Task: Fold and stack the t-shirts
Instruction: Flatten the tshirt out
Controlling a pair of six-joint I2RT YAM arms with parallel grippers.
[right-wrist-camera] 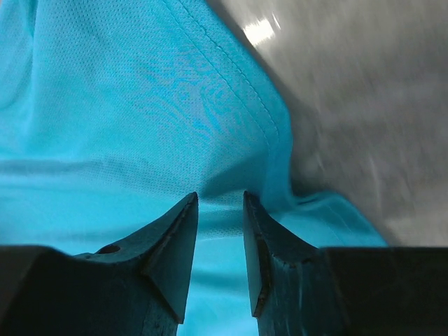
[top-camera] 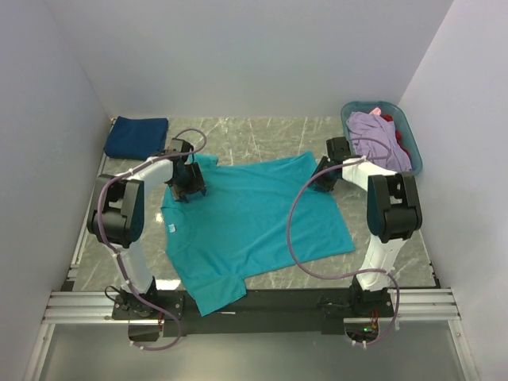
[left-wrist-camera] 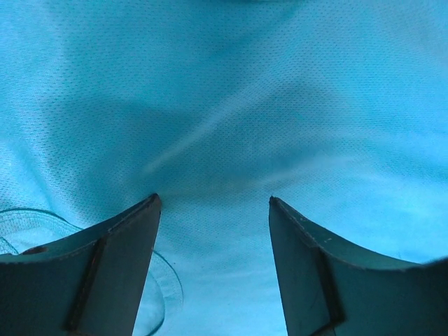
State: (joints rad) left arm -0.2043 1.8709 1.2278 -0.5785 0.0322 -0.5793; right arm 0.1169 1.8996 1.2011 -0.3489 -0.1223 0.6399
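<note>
A teal t-shirt (top-camera: pixel 254 222) lies spread flat across the middle of the table. My left gripper (top-camera: pixel 189 190) is low over its upper left part near the collar, jaws wide open, with only teal cloth (left-wrist-camera: pixel 231 105) between them (left-wrist-camera: pixel 213 199). My right gripper (top-camera: pixel 324 176) is at the shirt's upper right edge. Its jaws (right-wrist-camera: pixel 220 196) are nearly together with a ridge of teal cloth (right-wrist-camera: pixel 140 105) between them. A navy t-shirt (top-camera: pixel 136 136) lies folded at the back left. A lavender t-shirt (top-camera: pixel 373 131) and a red one (top-camera: pixel 401 144) lie crumpled in the basket.
A teal-blue plastic laundry basket (top-camera: pixel 415 159) stands at the back right against the wall. White walls close in the table on three sides. The grey marble tabletop (top-camera: pixel 262 135) shows behind the shirt and in the right wrist view (right-wrist-camera: pixel 364 105).
</note>
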